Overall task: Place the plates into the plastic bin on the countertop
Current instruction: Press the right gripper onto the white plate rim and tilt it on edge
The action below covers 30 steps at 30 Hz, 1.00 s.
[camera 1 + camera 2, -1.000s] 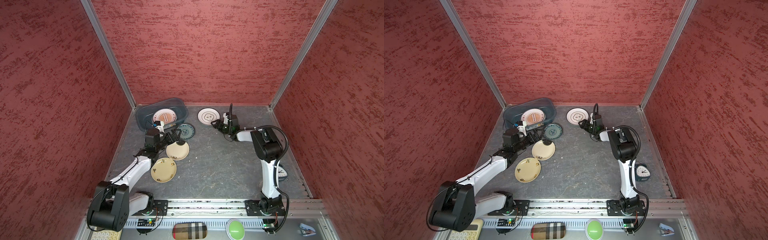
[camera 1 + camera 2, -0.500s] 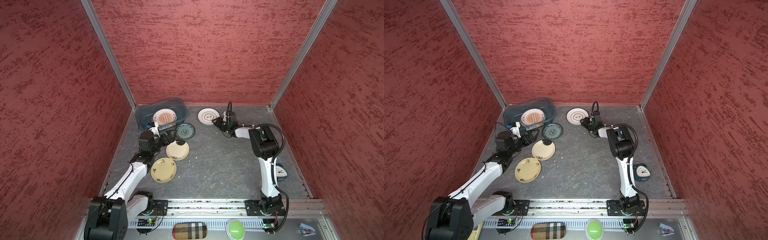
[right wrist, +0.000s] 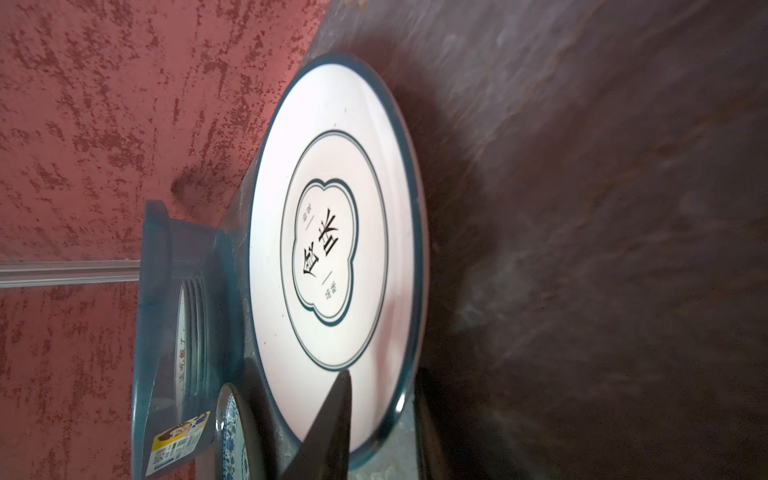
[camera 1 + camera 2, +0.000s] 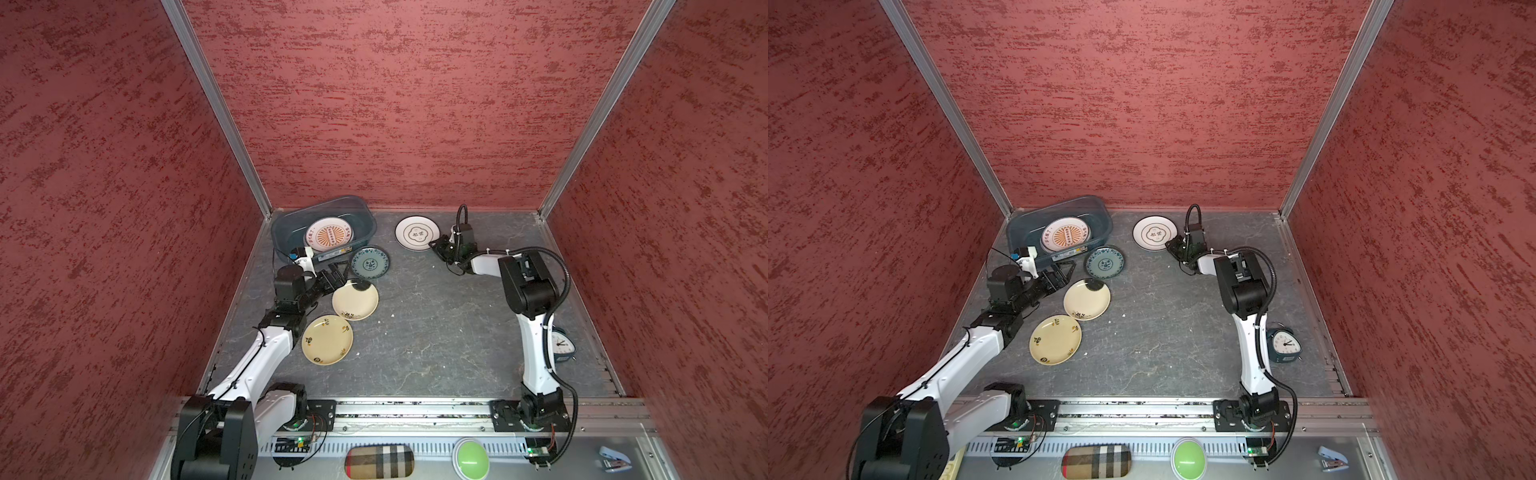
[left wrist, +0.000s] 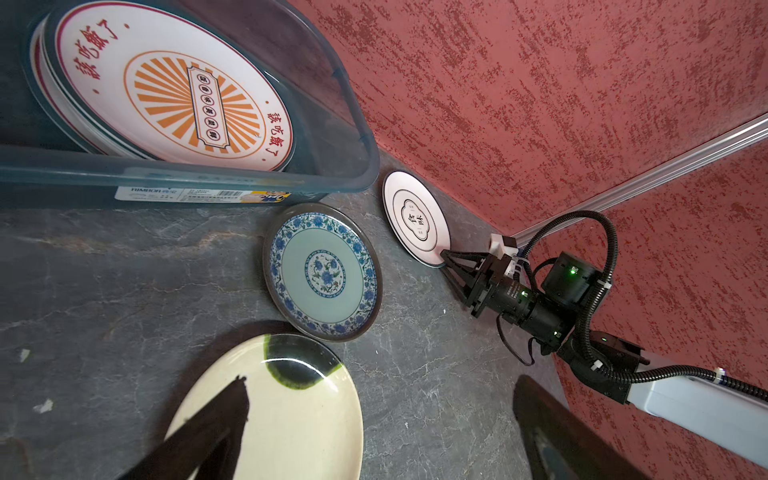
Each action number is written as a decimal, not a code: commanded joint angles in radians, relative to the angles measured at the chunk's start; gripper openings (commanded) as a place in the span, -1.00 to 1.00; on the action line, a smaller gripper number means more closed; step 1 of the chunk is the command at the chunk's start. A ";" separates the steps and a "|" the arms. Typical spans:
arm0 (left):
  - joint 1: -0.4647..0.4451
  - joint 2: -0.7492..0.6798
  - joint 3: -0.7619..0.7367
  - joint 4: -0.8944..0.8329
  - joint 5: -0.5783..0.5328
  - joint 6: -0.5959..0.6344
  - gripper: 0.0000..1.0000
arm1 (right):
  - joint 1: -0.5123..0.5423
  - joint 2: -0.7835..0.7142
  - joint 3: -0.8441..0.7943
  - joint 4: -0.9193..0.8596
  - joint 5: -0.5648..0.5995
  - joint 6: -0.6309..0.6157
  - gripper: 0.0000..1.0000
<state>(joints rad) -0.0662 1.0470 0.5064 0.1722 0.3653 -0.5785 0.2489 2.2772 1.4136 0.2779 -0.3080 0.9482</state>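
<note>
1. Red textured walls (image 4: 395,104) enclose a dark grey veined countertop (image 4: 436,332). In both top views one plastic bin (image 4: 284,232) sits at its far left corner. The bin's long axis runs side to side, and its label (image 4: 332,255) faces the arm bases.
2. Inside the bin lies a stack topped by one sunburst plate (image 4: 329,236); how many lie under it I cannot count. Four plates lie flat outside. The teal-patterned plate (image 4: 370,263) is just beside the label side, and the cream plate (image 4: 355,299) is next out. The yellow plate (image 4: 327,339) is farther still, and the white plate (image 4: 417,232) is off the bin's right end. One alarm clock (image 4: 561,345) stands well apart from the bin.
3. No plate has shifted since a second ago, but the left arm has drawn back a little from the bin.
4. The left gripper (image 4: 336,276) points toward the label side with its jaws spread wide and empty.
5. The right gripper (image 4: 438,245) points toward the bin, at the white plate's rim on the side away from it.
6. The left wrist view shows stacked rims under the sunburst plate (image 5: 174,95). One of the two wide-apart fingers (image 5: 199,428) is over the cream plate (image 5: 291,415). The right gripper (image 5: 445,261) is drawn narrow at the white plate's edge.
7. In the right wrist view the fingers (image 3: 332,424) straddle the white plate (image 3: 336,249) rim with a narrow gap. I cannot tell whether they pinch it. The bin (image 3: 153,311) lies beyond the plate.
</note>
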 commanded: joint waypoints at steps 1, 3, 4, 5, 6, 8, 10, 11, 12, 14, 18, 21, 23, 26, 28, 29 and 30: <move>0.009 -0.010 -0.011 -0.001 0.011 0.008 0.99 | -0.009 0.028 0.018 0.001 0.023 0.026 -0.49; 0.009 -0.009 -0.010 -0.004 0.008 0.008 0.99 | -0.010 0.034 0.023 0.004 0.023 0.028 -0.50; 0.010 -0.008 -0.010 -0.005 0.008 0.007 0.99 | -0.010 0.034 0.025 0.006 0.022 0.029 -0.50; 0.011 -0.005 -0.011 -0.005 0.008 0.006 1.00 | -0.011 0.038 0.031 0.006 0.020 0.028 -0.50; 0.012 -0.003 -0.010 -0.006 0.008 0.006 1.00 | -0.011 0.041 0.035 0.004 0.020 0.028 -0.51; 0.012 0.001 -0.009 -0.004 0.006 0.002 0.99 | -0.013 0.047 0.042 0.004 0.017 0.030 -0.53; 0.012 0.005 -0.009 -0.002 0.005 0.002 0.99 | -0.013 0.050 0.047 0.006 0.013 0.030 -0.56; 0.011 0.008 -0.009 -0.002 0.005 0.002 1.00 | -0.015 0.053 0.050 0.006 0.009 0.031 -0.57; 0.011 0.010 -0.009 -0.001 0.006 0.000 0.99 | -0.014 0.053 0.051 0.004 0.005 0.030 -0.57; 0.011 0.015 -0.009 0.005 0.006 -0.001 0.99 | -0.019 0.050 0.050 0.002 0.005 0.024 -0.58; 0.012 0.026 -0.009 0.016 0.016 0.000 0.99 | -0.021 0.044 0.046 0.001 0.005 0.019 -0.64; 0.011 0.024 -0.011 0.026 0.018 0.000 0.99 | -0.025 0.045 0.045 0.002 0.004 0.018 -0.71; 0.012 0.022 -0.011 0.022 0.014 0.001 0.99 | -0.025 0.046 0.045 0.004 0.002 0.018 -0.73; 0.012 0.024 -0.011 0.017 0.011 0.002 0.99 | -0.028 0.047 0.044 0.004 0.001 0.017 -0.73; 0.012 0.024 -0.011 0.018 0.012 0.002 0.99 | -0.028 0.043 0.042 0.004 0.002 0.017 -0.74; 0.012 0.025 -0.012 0.021 0.014 0.001 0.99 | -0.029 0.041 0.040 0.007 0.004 0.016 -0.75; 0.011 0.027 -0.012 0.023 0.015 0.002 0.99 | -0.029 0.040 0.038 0.009 0.001 0.014 -0.77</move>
<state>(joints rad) -0.0605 1.0698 0.5049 0.1791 0.3687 -0.5785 0.2283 2.3058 1.4464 0.2867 -0.3107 0.9688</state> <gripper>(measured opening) 0.997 0.121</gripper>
